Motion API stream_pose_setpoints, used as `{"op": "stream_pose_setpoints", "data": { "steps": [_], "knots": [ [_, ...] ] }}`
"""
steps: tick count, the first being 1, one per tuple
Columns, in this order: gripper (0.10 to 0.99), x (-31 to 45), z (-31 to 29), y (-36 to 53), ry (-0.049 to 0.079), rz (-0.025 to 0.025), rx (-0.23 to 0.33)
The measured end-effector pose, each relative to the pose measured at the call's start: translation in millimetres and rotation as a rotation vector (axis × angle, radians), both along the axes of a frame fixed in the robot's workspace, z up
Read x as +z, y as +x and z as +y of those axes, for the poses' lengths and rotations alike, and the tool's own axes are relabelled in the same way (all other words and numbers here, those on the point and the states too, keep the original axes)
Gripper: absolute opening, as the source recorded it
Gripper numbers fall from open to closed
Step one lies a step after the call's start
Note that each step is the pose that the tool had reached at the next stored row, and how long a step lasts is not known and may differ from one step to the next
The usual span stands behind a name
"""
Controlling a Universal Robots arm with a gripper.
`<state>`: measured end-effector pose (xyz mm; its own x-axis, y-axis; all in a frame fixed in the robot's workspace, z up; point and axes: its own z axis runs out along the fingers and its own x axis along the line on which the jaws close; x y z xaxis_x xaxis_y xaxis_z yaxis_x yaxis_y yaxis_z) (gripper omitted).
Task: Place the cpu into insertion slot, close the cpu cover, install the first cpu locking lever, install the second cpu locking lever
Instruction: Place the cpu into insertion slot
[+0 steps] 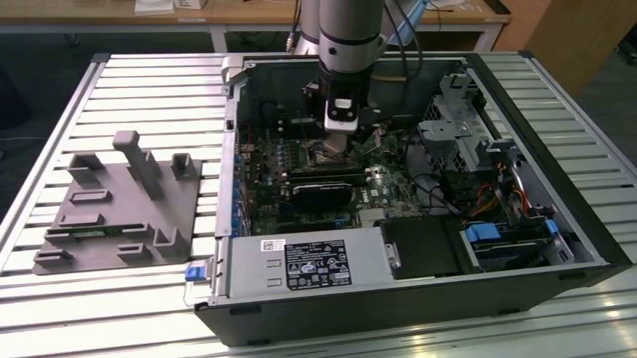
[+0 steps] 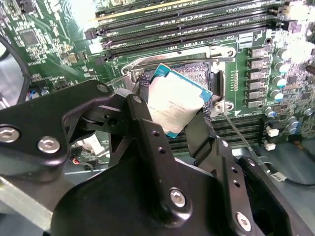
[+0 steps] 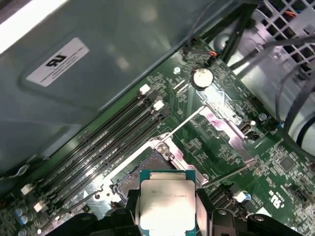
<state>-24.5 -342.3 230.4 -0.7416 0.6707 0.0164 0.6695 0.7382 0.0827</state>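
At the exterior view's left sits a grey fixture (image 1: 119, 201); to its right the gripper (image 1: 336, 145) hangs inside the case (image 1: 348, 313). In the second wrist view its fingers (image 2: 143, 118) clamp the cpu (image 2: 174, 101) (square, no long axis), tilted, face toward the camera, over the slot (image 2: 194, 70).

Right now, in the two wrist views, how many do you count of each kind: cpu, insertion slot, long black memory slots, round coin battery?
cpu: 1, held in the jaws
insertion slot: 1
long black memory slots: 8
round coin battery: 1
Total: 11
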Motion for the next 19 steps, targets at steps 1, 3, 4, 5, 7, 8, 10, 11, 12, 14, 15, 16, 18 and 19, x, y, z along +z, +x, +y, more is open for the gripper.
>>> {"op": "stream_pose_setpoints", "data": {
  "steps": [1, 3, 4, 5, 7, 8, 10, 11, 12, 14, 15, 16, 18, 19],
  "knots": [
    [0.537, 0.0, 0.0, 0.0, 0.000, 0.0000, -0.011],
    [0.537, -0.1, 0.0, 0.0, -0.001, 0.0000, -0.033],
    [0.537, -0.1, 0.0, 0.0, -0.001, 0.0000, -0.044],
    [0.537, -0.1, 0.0, 0.0, -0.001, 0.0000, -0.055],
    [0.537, -0.2, 0.0, 0.0, -0.001, 0.0000, -0.078],
    [0.537, -0.2, 0.0, 0.0, -0.002, 0.0000, -0.089],
    [0.537, -0.2, 0.0, 0.0, -0.002, 0.0000, -0.111],
    [0.537, -0.3, 0.0, 0.0, -0.002, 0.0000, -0.122],
    [0.537, -0.3, 0.0, 0.0, -0.002, 0.0001, -0.134],
    [0.537, -0.5, 0.0, 0.0, -0.002, 0.0001, -0.158],
    [0.537, -0.5, 0.0, 0.0, -0.002, 0.0001, -0.171],
    [0.537, -0.5, 0.0, 0.0, -0.002, 0.0001, -0.182],
    [0.537, -0.6, 0.0, 0.0, -0.002, 0.0001, -0.203],
    [0.537, -0.7, 0.0, 0.0, -0.002, 0.0002, -0.214]
  ]
}}
